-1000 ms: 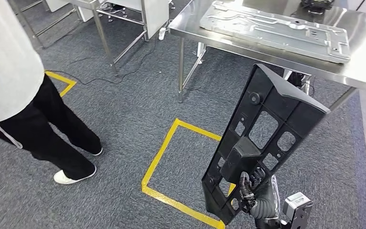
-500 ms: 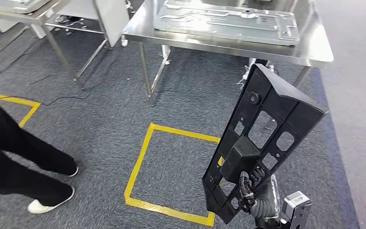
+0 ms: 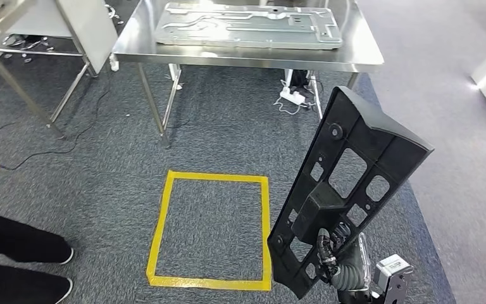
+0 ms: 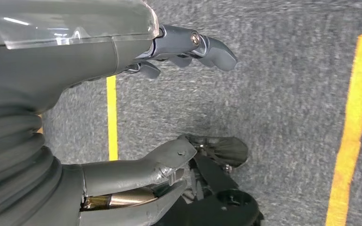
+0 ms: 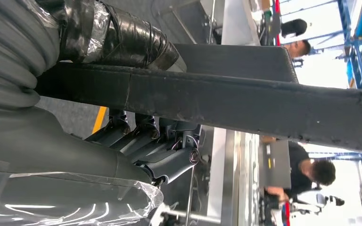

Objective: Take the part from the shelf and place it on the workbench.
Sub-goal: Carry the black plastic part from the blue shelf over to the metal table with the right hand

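Head view: the whole scene has swung across the frame since a second ago, so I read this as my camera and body turning, not the furniture moving. The stainless steel workbench on thin legs (image 3: pixel 164 56) now sits squarely ahead, where before it lay off toward the right. It carries a flat stamped silver metal panel (image 3: pixel 248 25). The square outline of yellow floor tape (image 3: pixel 158 231) on the grey carpet now lies directly between me and the bench. The person's dark trousers and white-soled shoes (image 3: pixel 12 244) have slid to the lower left edge.

The long black plastic bracket with cut-out windows (image 3: pixel 348 190) is off the shelf and in the air, tilted, its lower end clasped by my right hand (image 3: pixel 335 253). Its place in the head frame is unchanged across the three pictures, so the grasp is holding through the turn. Right wrist view: dark fingers (image 5: pixel 136 136) wrap under the bracket edge (image 5: pixel 245 106); how firmly they bear on it is hard to tell from this angle.

Left hand (image 4: pixel 169 108) hangs over the carpet, fingers apart, holding nothing.

Judgement: pick is done, turn looks nearly complete. Remaining: walk forward over the tape square, then set the bracket down on bare bench top beside the panel. Risk: the tall upper end catching the bench edge on approach
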Robot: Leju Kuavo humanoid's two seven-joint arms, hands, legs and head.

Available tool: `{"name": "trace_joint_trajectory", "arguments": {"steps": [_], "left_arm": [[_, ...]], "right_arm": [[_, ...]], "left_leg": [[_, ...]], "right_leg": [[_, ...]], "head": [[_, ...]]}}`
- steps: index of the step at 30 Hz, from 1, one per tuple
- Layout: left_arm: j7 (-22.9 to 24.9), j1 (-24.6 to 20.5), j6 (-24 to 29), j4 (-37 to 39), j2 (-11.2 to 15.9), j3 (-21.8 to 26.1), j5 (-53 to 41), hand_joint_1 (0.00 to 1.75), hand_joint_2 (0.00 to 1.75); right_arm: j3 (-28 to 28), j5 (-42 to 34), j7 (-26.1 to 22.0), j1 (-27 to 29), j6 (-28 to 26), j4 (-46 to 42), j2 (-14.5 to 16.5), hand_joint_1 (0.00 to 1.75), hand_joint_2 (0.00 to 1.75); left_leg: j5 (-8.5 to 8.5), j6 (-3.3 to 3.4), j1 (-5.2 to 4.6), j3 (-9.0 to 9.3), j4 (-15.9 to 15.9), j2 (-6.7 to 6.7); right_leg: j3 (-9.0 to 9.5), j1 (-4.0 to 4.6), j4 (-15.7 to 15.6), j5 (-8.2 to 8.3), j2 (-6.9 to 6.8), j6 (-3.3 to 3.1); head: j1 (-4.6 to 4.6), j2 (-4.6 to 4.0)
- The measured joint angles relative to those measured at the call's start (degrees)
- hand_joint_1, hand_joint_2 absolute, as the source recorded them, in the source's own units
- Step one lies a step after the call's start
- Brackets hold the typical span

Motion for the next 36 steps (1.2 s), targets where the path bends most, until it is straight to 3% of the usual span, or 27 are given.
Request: {"name": "trace_joint_trajectory", "arguments": {"steps": [2,3,5,7,8,10,11,12,13,14,16,17,18,22,24,26,27,28,29,31,32,33,36], "left_arm": [[0.0,0.0,0.0,0.0,-0.1,0.0,0.0,0.0,1.75],[0.0,-0.1,0.0,0.0,-0.1,0.0,0.0,0.0,1.75],[0.0,-0.3,0.0,0.0,-0.1,0.0,0.0,0.0,1.75],[0.1,-0.4,0.0,0.0,-0.1,0.0,0.0,0.0,1.75],[0.1,-0.3,0.0,0.0,-0.1,0.1,0.0,0.0,1.75],[0.1,-0.1,-0.1,0.0,-0.1,0.1,0.1,0.0,1.75],[0.2,0.0,-0.2,0.0,-0.1,0.1,0.1,0.0,1.75],[0.3,0.1,-0.3,0.0,-0.1,0.2,0.1,0.0,1.75],[0.3,0.2,-0.4,0.0,-0.1,0.2,0.1,0.0,1.75],[0.4,0.3,-0.4,-0.1,-0.1,0.2,0.1,0.0,1.75],[0.7,0.4,-0.7,-0.4,-0.1,0.4,0.0,0.0,1.75],[0.8,0.4,-0.9,-0.6,-0.1,0.5,0.0,0.0,1.75],[1.0,0.4,-1.0,-0.8,-0.1,0.7,-0.1,0.0,1.75],[1.2,0.4,-1.4,-1.5,-0.1,1.3,-0.2,0.0,1.75],[1.1,0.4,-1.4,-1.7,-0.1,1.5,-0.4,0.0,1.75],[1.0,0.4,-1.5,-1.9,0.0,1.7,-0.6,0.0,1.75],[1.0,0.4,-1.5,-1.9,0.0,1.7,-0.8,0.0,1.75],[0.9,0.4,-1.5,-1.9,0.0,1.8,-0.9,0.0,1.75],[0.9,0.3,-1.5,-1.9,0.1,1.9,-0.9,0.0,1.75],[0.9,0.3,-1.5,-1.9,0.1,1.9,-1.0,0.0,1.75],[0.8,0.3,-1.5,-1.9,0.2,1.9,-1.0,0.0,1.75],[0.8,0.2,-1.5,-1.9,0.2,1.9,-1.0,0.0,1.75],[0.8,0.1,-1.5,-1.9,0.4,2.0,-1.0,0.0,1.75]], "right_arm": [[0.0,0.0,0.0,-0.1,0.0,0.0,0.0,1.75,1.75],[0.0,0.0,0.0,-0.1,0.0,0.0,0.0,1.75,1.75],[0.1,0.0,0.0,-0.1,0.0,0.0,0.0,1.75,1.75],[0.1,0.2,0.1,-0.1,-0.1,0.0,0.0,1.75,1.75],[0.2,0.6,0.1,-0.2,-0.4,0.0,0.0,1.75,1.75],[0.4,1.7,0.2,-0.3,-1.2,0.1,0.0,1.75,1.75],[0.5,2.2,0.3,-0.3,-1.5,0.3,0.0,1.75,1.75],[0.7,2.5,0.3,-0.3,-1.8,0.4,0.0,1.75,1.75],[0.9,2.7,0.3,-0.3,-1.9,0.6,0.0,1.75,1.75],[1.2,2.7,0.4,-0.3,-2.1,0.8,0.0,1.75,1.75],[1.6,2.3,0.5,-0.5,-2.7,1.2,0.0,1.75,1.75],[1.8,2.0,0.6,-0.7,-3.1,1.3,0.1,1.75,1.75],[2.0,1.6,0.7,-0.9,-3.5,1.5,0.1,1.75,1.75],[3.0,0.8,0.7,-1.5,-3.9,2.4,0.1,1.75,1.75],[3.4,0.6,0.7,-1.9,-4.0,2.9,0.1,1.75,1.75],[3.9,0.0,0.7,-2.1,-4.0,3.4,0.1,1.75,1.75],[4.1,-0.3,0.7,-2.2,-4.0,3.7,0.1,1.75,1.75],[4.3,-0.4,0.7,-2.3,-4.1,4.0,0.1,1.75,1.75],[4.4,-0.5,0.7,-2.3,-4.1,4.2,0.1,1.75,1.75],[4.6,-0.5,0.7,-2.5,-4.1,4.5,0.1,1.75,1.75],[4.7,-0.5,0.7,-2.6,-4.1,4.6,0.1,1.75,1.75],[4.8,-0.5,0.6,-2.7,-4.1,4.7,0.1,1.75,1.75],[5.1,-0.7,0.6,-2.8,-4.0,4.9,0.1,1.75,1.75]], "left_leg": [[-0.58,-0.71,-0.26,0.46,0.1,1.05],[-0.82,-1.09,-0.4,0.7,0.0,1.52],[-1.12,-1.79,-0.47,1.3,-0.1,2.52],[-2.24,-2.41,-0.23,1.22,1.1,1.28],[-3.72,-2.62,-0.1,0.17,3.4,-0.2],[-7.54,-2.78,0.01,-3.82,11.2,-2.98],[-8.8,-2.79,0.0,-5.94,15.1,-3.38],[-8.88,-2.73,0.0,-7.36,17.2,-3.48],[-7.68,-2.57,-0.02,-7.74,17.1,-3.5],[-5.49,-2.3,-0.06,-7.07,14.6,-3.53],[-0.91,-1.4,-0.35,-4.14,6.7,-3.83],[0.26,-1.01,-0.52,-3.07,3.8,-3.96],[0.67,-0.69,-0.72,-2.54,2.2,-4.09],[1.11,0.27,-0.62,-2.16,0.9,-4.08],[1.58,0.78,-0.32,-1.83,0.3,-3.98],[1.61,0.93,-0.32,-1.92,0.3,-3.96],[1.57,0.91,-0.32,-1.92,0.3,-3.95],[1.49,0.85,-0.3,-1.86,0.4,-3.96],[1.37,0.73,-0.26,-1.74,0.4,-3.96],[1.0,0.23,-0.23,-1.46,0.6,-3.98],[0.78,-0.12,-0.29,-1.41,0.8,-4.0],[0.61,-0.49,-0.38,-1.39,0.9,-4.0],[0.34,-1.57,-0.39,-1.34,0.8,-3.97]], "right_leg": [[3.49,0.31,-6.3,2.17,-1.92,-0.61],[4.09,0.51,-7.5,2.28,-2.28,-1.02],[3.95,0.73,-7.5,2.11,-1.11,-1.81],[4.08,0.53,-7.9,2.28,-0.1,-2.62],[4.21,0.4,-8.1,2.4,0.34,-3.03],[4.3,0.48,-8.2,2.36,1.1,-3.64],[4.33,0.63,-8.1,2.29,1.53,-3.79],[4.43,0.79,-8.1,2.19,1.96,-3.89],[4.57,0.94,-8.0,2.08,2.39,-3.94],[4.77,1.06,-7.9,1.93,2.76,-3.94],[5.09,1.34,-7.7,1.57,3.25,-3.71],[5.09,1.42,-7.5,1.41,3.41,-3.49],[5.03,1.43,-7.4,1.3,3.52,-3.2],[4.77,1.15,-6.7,0.54,3.15,-1.9],[2.76,0.95,-2.2,-2.34,2.55,-1.24],[-0.96,0.62,5.3,-5.84,2.27,-0.63],[-2.32,0.42,7.9,-6.47,2.21,-0.39],[-2.66,0.21,8.4,-5.87,2.11,-0.2],[-1.82,0.01,6.5,-4.23,1.98,-0.07],[2.07,-0.26,-1.4,-0.27,1.67,-0.03],[3.6,-0.2,-4.7,0.89,1.63,-0.25],[4.47,-0.09,-6.6,1.35,1.65,-0.56],[4.6,0.24,-7.3,1.28,1.83,-1.87]], "head": [[-0.02,0.0],[-0.02,0.0],[-0.03,0.0],[-0.06,0.0],[-0.08,0.0],[-0.1,0.0],[-0.1,0.0],[-0.1,0.0],[-0.1,0.0],[-0.1,0.0],[-0.09,0.0],[-0.09,0.0],[-0.09,0.01],[-0.05,0.0],[-0.04,0.0],[-0.05,0.0],[-0.03,0.0],[-0.04,0.0],[-0.03,0.0],[-0.03,0.0],[-0.04,0.0],[-0.06,0.0],[-0.07,0.0]]}}
